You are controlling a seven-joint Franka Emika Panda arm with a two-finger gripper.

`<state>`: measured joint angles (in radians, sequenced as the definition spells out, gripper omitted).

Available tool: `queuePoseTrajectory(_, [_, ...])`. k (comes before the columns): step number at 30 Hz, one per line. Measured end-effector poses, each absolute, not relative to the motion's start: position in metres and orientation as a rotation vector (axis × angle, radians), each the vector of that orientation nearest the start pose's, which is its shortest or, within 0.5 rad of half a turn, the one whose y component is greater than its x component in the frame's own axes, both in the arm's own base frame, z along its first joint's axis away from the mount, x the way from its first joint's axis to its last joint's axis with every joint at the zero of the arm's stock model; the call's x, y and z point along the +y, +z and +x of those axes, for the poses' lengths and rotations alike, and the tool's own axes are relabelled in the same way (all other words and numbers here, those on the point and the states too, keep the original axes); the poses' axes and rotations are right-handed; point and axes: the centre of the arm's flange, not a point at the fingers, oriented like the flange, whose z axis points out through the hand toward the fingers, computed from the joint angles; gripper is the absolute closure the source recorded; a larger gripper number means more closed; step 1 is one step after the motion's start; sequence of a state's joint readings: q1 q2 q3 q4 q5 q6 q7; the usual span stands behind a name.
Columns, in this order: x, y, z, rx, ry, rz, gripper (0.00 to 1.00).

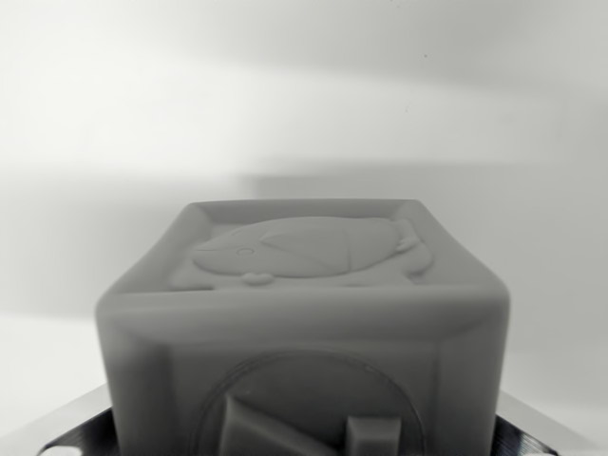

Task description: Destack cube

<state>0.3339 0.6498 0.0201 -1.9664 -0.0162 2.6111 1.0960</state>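
A grey cube [304, 313] fills the lower middle of the wrist view, very close to the camera. Its upper face carries a raised animal figure [309, 249], and the face towards me shows a round relief cut off by the frame's bottom edge. My gripper [304, 442] straddles the cube. One metal finger [81, 427] shows at the wrist view's lower left and the other finger [532, 426] at the lower right, both pressed against the cube's sides. The fingertips are hidden behind the cube. No second cube is in view.
Behind the cube lies a plain pale surface [304, 95] with soft bands of shadow [418, 180] across it. No other object or edge shows.
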Motion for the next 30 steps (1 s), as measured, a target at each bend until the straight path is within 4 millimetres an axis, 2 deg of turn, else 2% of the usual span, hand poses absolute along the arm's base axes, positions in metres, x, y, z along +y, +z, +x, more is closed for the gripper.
queuePoseTrajectory(11, [0.211,0.122,0.57,1.124,0.01,-2.935,1.0])
queuePoseTrajectory(24, [0.211,0.117,0.571,1.123,0.007,-2.933,1.0])
queuePoseTrajectory(25, [0.211,0.117,0.571,1.123,0.007,-2.933,0.0])
queuePoseTrajectory(30, [0.212,0.116,0.571,1.123,0.007,-2.933,0.0])
